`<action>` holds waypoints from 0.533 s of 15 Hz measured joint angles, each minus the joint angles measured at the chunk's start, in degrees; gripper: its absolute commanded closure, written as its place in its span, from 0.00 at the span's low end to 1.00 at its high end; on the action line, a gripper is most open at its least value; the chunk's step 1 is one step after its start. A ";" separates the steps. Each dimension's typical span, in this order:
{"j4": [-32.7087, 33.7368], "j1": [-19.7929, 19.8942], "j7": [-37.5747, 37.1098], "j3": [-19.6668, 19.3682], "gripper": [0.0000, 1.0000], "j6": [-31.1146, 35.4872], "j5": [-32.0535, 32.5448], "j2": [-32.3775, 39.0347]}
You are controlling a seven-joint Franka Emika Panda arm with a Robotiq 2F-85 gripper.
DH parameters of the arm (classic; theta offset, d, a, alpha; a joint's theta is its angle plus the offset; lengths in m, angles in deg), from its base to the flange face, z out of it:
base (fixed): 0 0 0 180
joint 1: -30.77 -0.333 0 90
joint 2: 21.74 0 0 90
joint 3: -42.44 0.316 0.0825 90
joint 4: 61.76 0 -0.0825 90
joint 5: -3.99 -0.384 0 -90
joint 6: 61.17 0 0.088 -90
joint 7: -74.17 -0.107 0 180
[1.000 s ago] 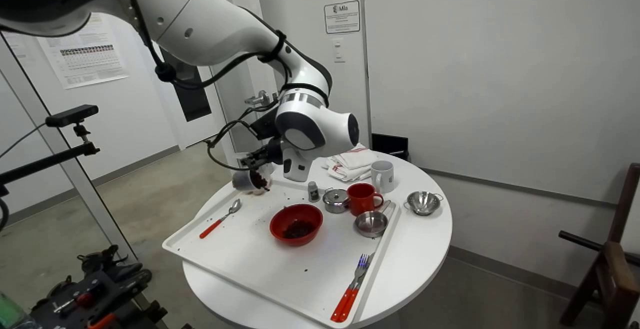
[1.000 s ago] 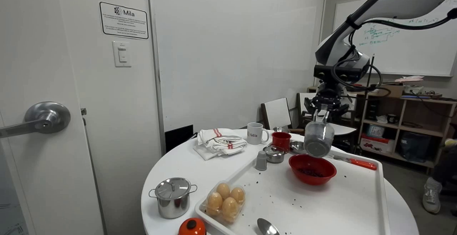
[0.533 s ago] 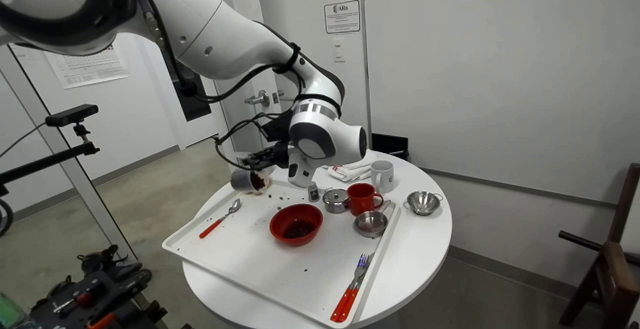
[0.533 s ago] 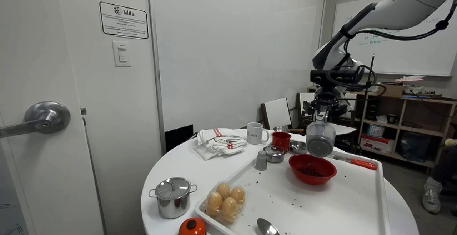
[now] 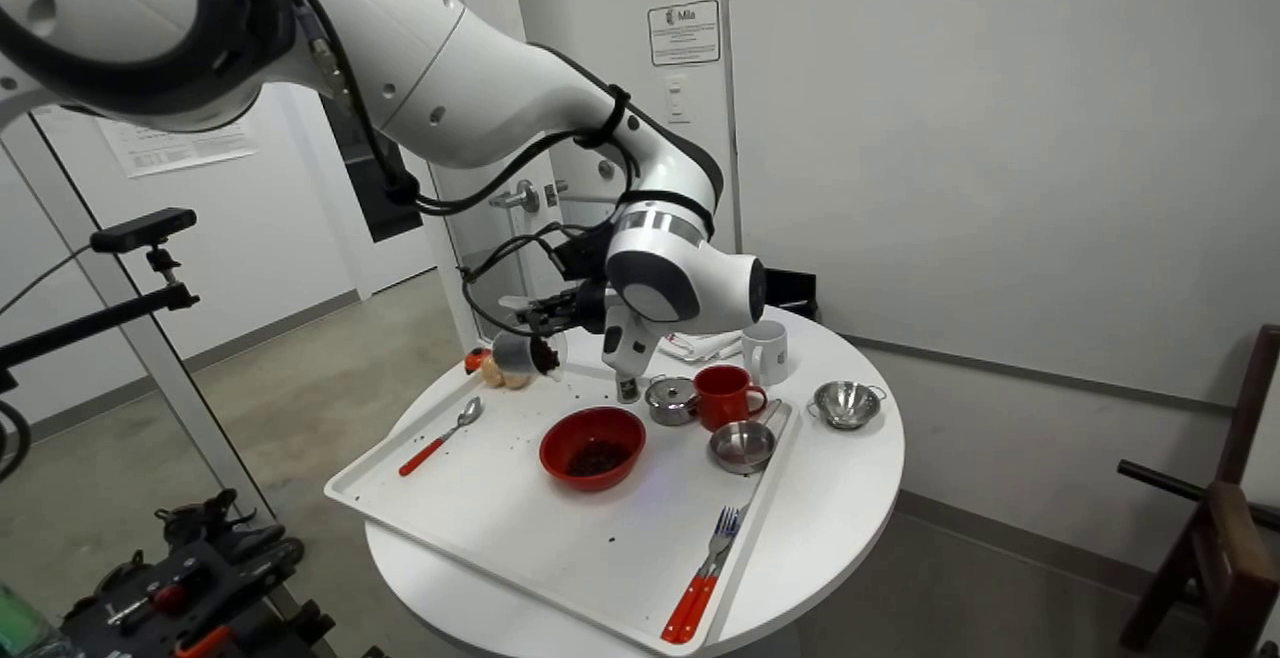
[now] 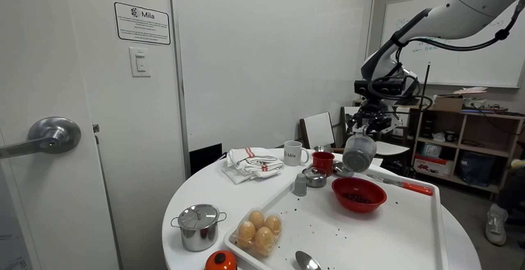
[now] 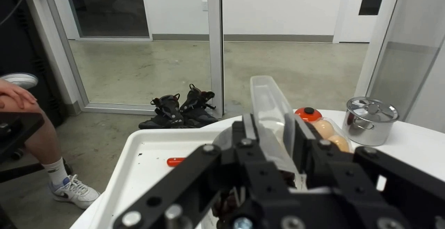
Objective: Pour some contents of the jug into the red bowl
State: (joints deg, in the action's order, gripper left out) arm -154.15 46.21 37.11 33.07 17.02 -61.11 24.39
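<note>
The jug (image 6: 359, 154) is clear plastic with dark red-brown pieces inside. It is held tilted on its side, and the pieces lie near its mouth in an exterior view (image 5: 524, 353). My gripper (image 7: 273, 128) is shut on the jug's clear handle (image 7: 269, 100); the gripper also shows in both exterior views (image 5: 545, 316) (image 6: 365, 125). The wide red bowl (image 5: 592, 448) stands on the white tray with a layer of dark pieces in it. The jug is raised above the tray, apart from the bowl (image 6: 357, 204). The gripper's fingers partly hide the jug in the wrist view.
On the tray (image 5: 480, 518) lie a spoon (image 5: 440, 438), fork and knife (image 5: 705, 578), a grey shaker (image 6: 300, 184), a lidded metal pot (image 5: 672, 401), a red mug (image 5: 723, 398), a metal pan (image 5: 743, 448) and packed eggs (image 6: 260, 233). Dark crumbs dot it. A steel pot (image 6: 199, 229) stands beside it.
The arm and the jug have moved right in an exterior view, uncovering the eggs and an orange lid behind. In the other view the jug has shifted slightly left and up. The bowl has not moved.
</note>
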 measured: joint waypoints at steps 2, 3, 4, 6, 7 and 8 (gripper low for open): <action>1.26 0.21 -1.14 0.01 0.89 -1.83 -0.02 0.90; 1.91 0.35 -1.74 0.01 0.89 -2.94 -0.04 1.39; 2.59 0.54 -2.31 0.02 0.89 -4.07 -0.18 1.91; 3.75 1.10 -3.15 0.02 0.89 -6.14 -0.74 2.90; 4.35 1.48 -3.51 0.02 0.89 -7.17 -1.08 3.37; 4.85 1.88 -3.84 0.02 0.89 -8.13 -1.48 3.82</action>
State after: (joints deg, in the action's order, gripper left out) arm -149.30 48.10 33.27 33.09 8.90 -62.59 28.21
